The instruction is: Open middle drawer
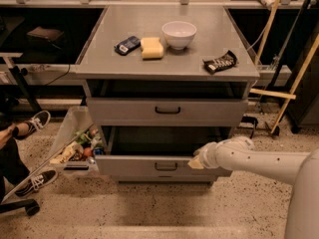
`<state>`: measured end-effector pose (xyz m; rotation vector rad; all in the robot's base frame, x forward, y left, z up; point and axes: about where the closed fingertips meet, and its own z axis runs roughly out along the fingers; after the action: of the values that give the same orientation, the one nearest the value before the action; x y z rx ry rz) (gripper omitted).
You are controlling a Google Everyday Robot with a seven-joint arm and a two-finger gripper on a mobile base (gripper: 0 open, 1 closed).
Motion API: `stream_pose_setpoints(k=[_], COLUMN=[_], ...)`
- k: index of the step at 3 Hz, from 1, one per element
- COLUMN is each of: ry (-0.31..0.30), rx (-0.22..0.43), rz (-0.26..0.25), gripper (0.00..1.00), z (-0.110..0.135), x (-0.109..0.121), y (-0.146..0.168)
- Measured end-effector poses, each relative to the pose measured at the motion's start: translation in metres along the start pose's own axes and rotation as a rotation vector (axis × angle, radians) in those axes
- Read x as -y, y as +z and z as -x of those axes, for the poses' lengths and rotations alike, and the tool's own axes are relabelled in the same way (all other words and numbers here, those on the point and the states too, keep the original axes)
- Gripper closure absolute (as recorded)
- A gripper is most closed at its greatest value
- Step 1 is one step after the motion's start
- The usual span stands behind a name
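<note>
The middle drawer (129, 166) is the lower of the two grey fronts I see, with a small black bar handle (166, 166) at its centre. It stands pulled out, with a dark gap above its front. My gripper (196, 163) is at the top edge of that front, just right of the handle, at the end of my white arm (249, 158), which reaches in from the right. The drawer above (167, 111) also stands slightly out.
The cabinet top (164, 59) holds a white bowl (179, 34), a yellow sponge (151, 48), a dark blue packet (127, 45) and a black snack bag (220, 61). A bin of rubbish (77, 148) and a person's shoes (35, 123) are at the left. A wooden frame stands at the right.
</note>
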<state>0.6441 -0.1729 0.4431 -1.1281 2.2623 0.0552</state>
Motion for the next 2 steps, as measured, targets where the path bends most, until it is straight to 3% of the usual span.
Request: stream_pose_setpoints(k=[2], ry=[0.000], rx=[0.004], rz=[-0.001], gripper=[1.00], z=[-0.0056], x=[-0.0037], y=[-0.0034])
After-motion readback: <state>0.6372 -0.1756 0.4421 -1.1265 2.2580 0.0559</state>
